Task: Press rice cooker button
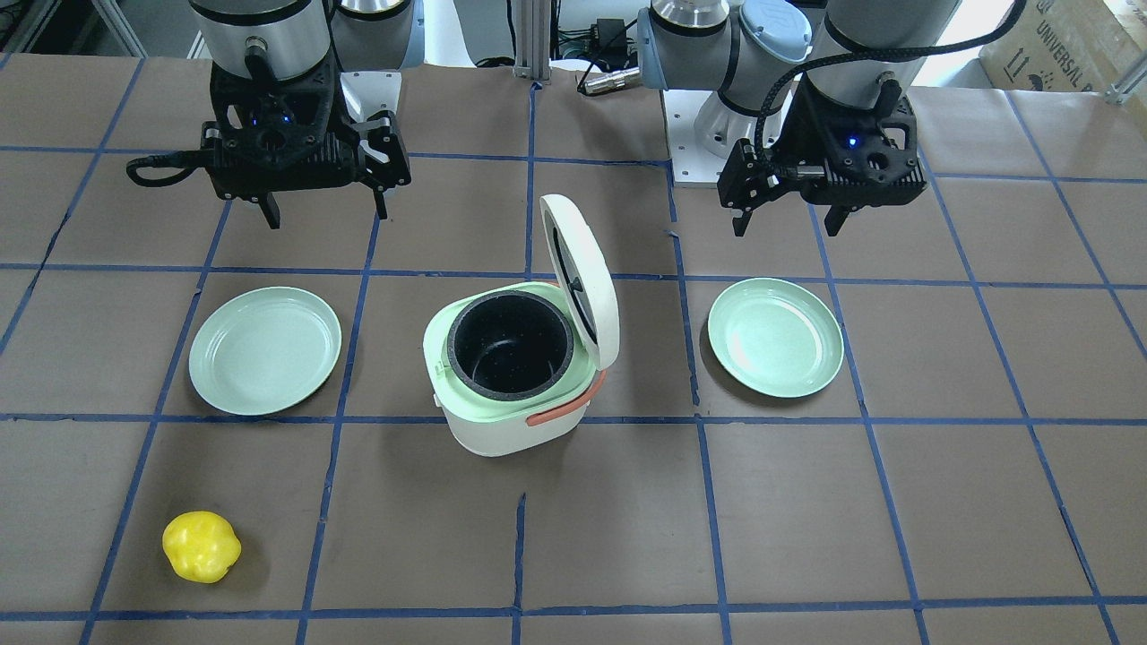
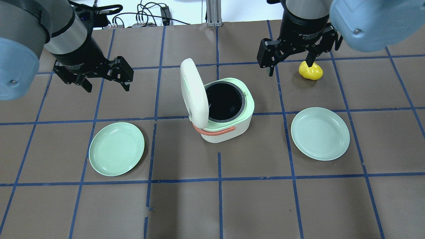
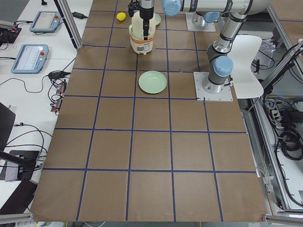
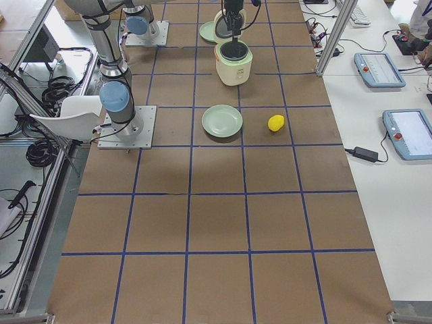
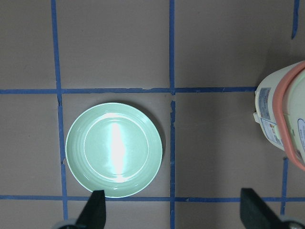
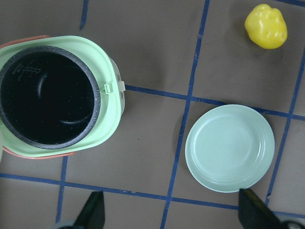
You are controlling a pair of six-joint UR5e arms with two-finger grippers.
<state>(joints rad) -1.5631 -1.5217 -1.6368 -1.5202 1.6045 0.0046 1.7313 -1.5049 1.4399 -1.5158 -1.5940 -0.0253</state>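
At the middle of the worktop stands the rice cooker, its lid tipped up on its hinge and the dark inner pot open to view and apparently empty. The left gripper and right gripper both hang above the worktop, well apart from the cooker, each with its fingers spread and nothing between them. Since neither is near the cooker, I judge that either the approach has not begun or, given the raised lid, a release press is already done; the pictures do not settle which. If a press is left, the small tab on the green rim faces the right arm's side, so that arm would need to bring its fingers together, come down beside the rim and push squarely. No button shows plainly: the tab may be only a latch, and a labelled panel on the cooker's wall is cut off at the left wrist view's edge. In the side views the cooker is too small to read. The left plate, right plate and yellow toy fruit lie clear of the cooker.
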